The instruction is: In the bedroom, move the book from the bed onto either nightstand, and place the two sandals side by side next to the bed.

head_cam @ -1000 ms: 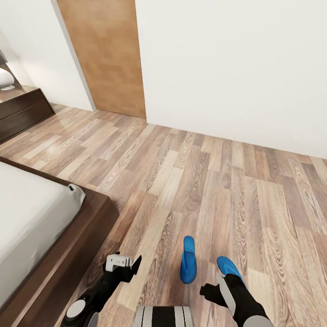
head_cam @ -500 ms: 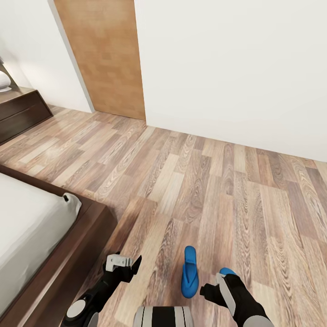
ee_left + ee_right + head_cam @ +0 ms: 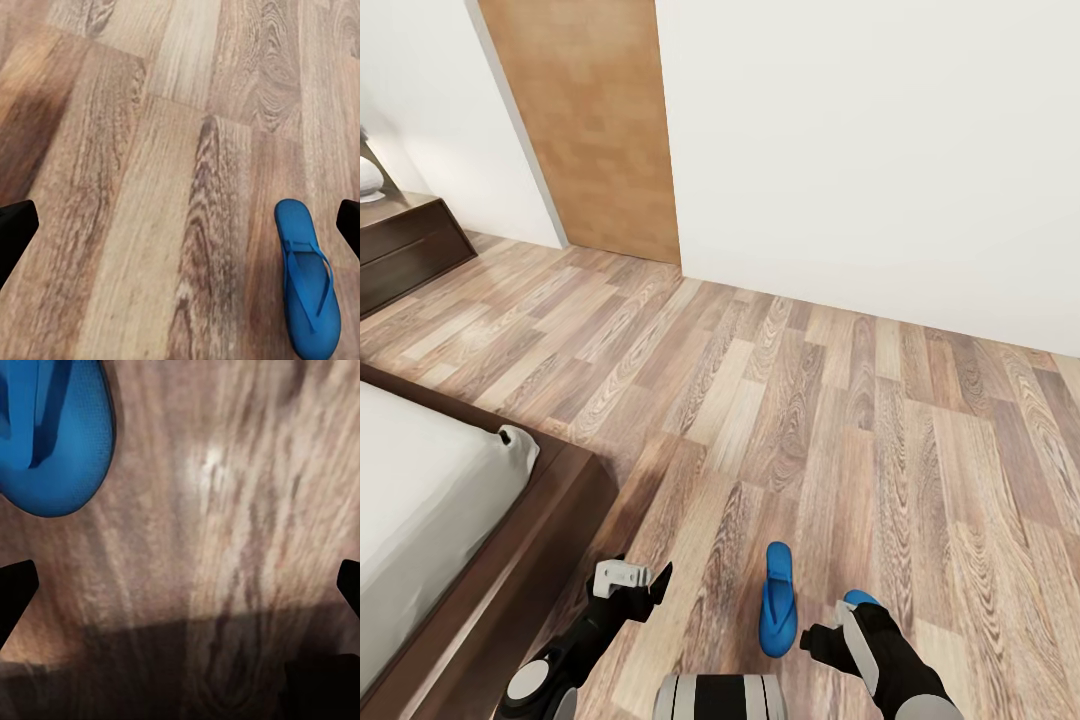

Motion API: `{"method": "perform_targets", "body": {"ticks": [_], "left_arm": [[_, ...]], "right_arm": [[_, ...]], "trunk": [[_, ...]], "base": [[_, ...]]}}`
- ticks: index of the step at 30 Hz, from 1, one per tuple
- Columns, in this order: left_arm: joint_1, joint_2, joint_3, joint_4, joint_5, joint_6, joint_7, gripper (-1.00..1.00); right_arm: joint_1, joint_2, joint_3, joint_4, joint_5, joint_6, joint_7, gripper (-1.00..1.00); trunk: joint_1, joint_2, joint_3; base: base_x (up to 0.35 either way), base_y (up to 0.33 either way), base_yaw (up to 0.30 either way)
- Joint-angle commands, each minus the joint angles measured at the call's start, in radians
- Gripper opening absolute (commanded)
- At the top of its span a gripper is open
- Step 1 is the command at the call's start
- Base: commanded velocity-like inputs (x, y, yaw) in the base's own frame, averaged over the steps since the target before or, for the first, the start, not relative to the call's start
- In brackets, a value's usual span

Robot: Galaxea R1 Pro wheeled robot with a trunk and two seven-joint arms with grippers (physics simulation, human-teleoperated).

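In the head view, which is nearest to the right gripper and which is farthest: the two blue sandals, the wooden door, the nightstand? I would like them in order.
From the right gripper:
1. Sandal partly hidden behind the right arm, right beside it.
2. Sandal lying in the open on the floor, toward the robot's left.
3. Wooden door, far ahead at the wall.
4. Nightstand, far left corner; too close to the door to rank firmly.

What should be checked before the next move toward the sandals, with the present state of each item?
1. Left gripper open and empty: ok.
2. Right gripper open, nothing held: ok.
3. First sandal flat on the floor, fully visible: ok.
4. Second sandal clear to grasp: cannot tell, mostly hidden behind the right arm.
5. Sandals beside the bed: not ok, they lie apart from it.
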Motion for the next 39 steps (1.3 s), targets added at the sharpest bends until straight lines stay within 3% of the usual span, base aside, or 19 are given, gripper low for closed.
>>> {"method": "perform_targets", "body": {"ticks": [1, 8, 12, 14, 22, 25, 39], "left_arm": [[0.000, 0.000, 0.001, -0.001, 0.010, 0.008, -0.003, 1.00], [0.000, 0.000, 0.000, -0.001, 0.010, 0.008, -0.003, 1.00], [0.000, 0.000, 0.000, -0.001, 0.010, 0.008, -0.003, 1.00], [0.000, 0.000, -0.001, -0.001, 0.010, 0.008, -0.003, 1.00], [0.000, 0.000, -0.002, -0.001, 0.010, 0.008, -0.003, 1.00], [0.000, -0.001, -0.002, -0.001, 0.010, 0.008, -0.003, 1.00], [0.000, -0.002, -0.004, -0.001, 0.011, 0.008, -0.003, 1.00]], "right_arm": [[0.000, 0.001, -0.004, -0.002, -0.003, 0.003, -0.004, 1.00], [0.000, 0.010, 0.011, -0.012, 0.000, -0.002, -0.005, 1.00], [-0.002, 0.018, 0.081, -0.069, -0.001, -0.003, -0.005, 1.00], [-0.002, 0.019, 0.146, -0.098, -0.008, -0.005, -0.004, 1.00], [-0.002, 0.020, 0.306, -0.110, -0.147, -0.061, 0.006, 1.00], [-0.002, 0.020, 0.329, -0.109, -0.172, -0.069, 0.006, 1.00], [-0.002, 0.019, 0.336, -0.110, -0.179, -0.073, 0.006, 1.00]], "trunk": [[0.000, 0.000, -0.001], [0.000, 0.000, -0.001], [0.000, 0.000, -0.001], [0.000, 0.000, -0.001], [0.000, 0.000, -0.001], [0.000, 0.000, -0.001], [0.001, -0.001, -0.008]], "base": [[0.000, 0.000, 0.000], [0.000, 0.000, 0.000], [0.000, 0.000, 0.000], [0.000, 0.000, 0.000], [0.000, 0.000, 0.000], [0.000, 0.000, 0.000], [0.000, 0.000, 0.000]]}}
